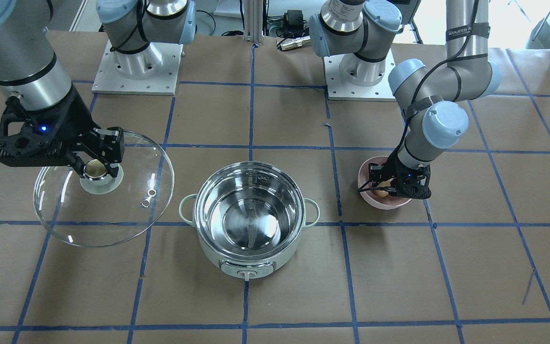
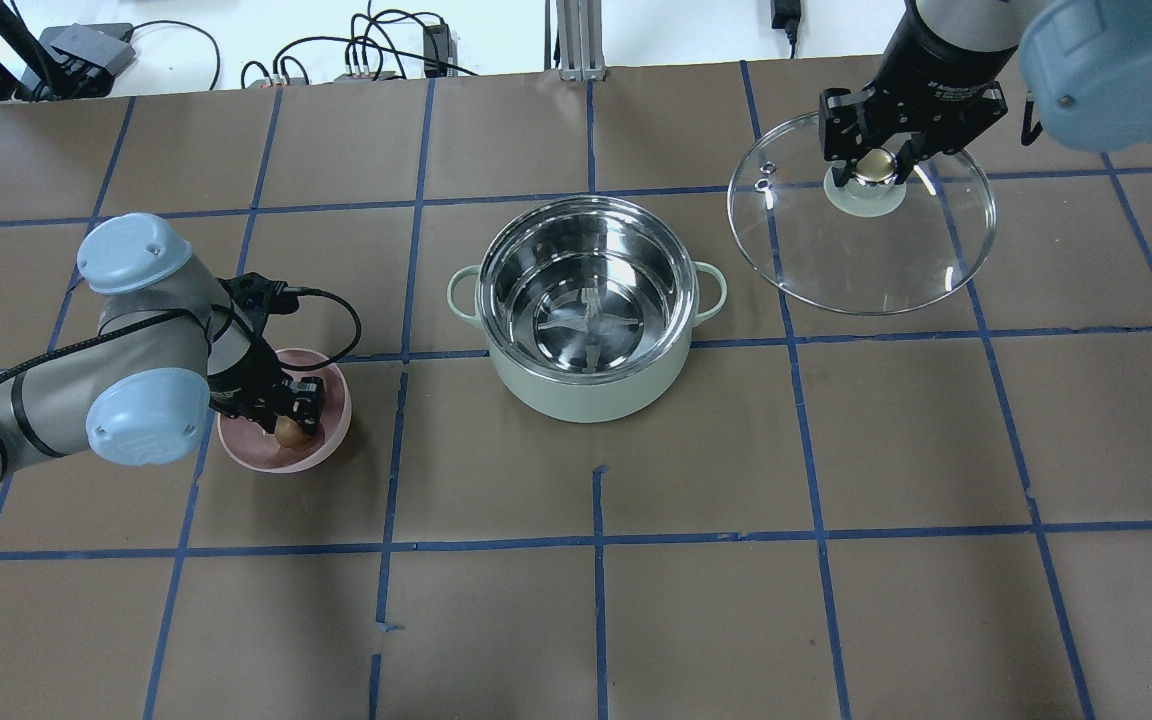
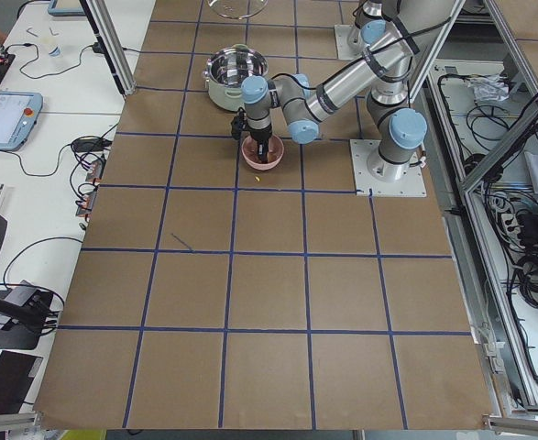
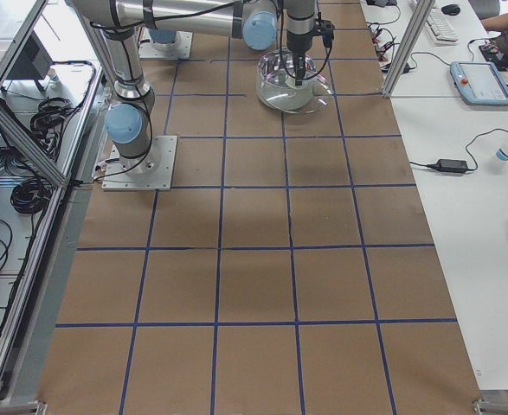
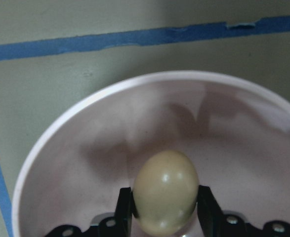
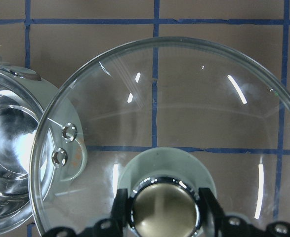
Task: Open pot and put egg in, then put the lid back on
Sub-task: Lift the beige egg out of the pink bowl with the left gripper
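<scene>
The mint-green pot (image 2: 586,310) stands open at the table's middle, its steel interior empty. My left gripper (image 2: 290,428) reaches down into a pink bowl (image 2: 334,388) and is shut on the tan egg (image 5: 165,191). In the left wrist view the egg sits between both fingers, low inside the bowl. My right gripper (image 2: 876,165) is shut on the beige knob (image 6: 163,210) of the clear glass lid (image 2: 861,240). It holds the lid off to the pot's side, apart from the pot, tilted slightly.
Brown paper with blue tape lines covers the table (image 2: 596,560). Both arm bases (image 1: 134,62) stand at the robot's edge. Cables lie beyond the far edge (image 2: 86,50).
</scene>
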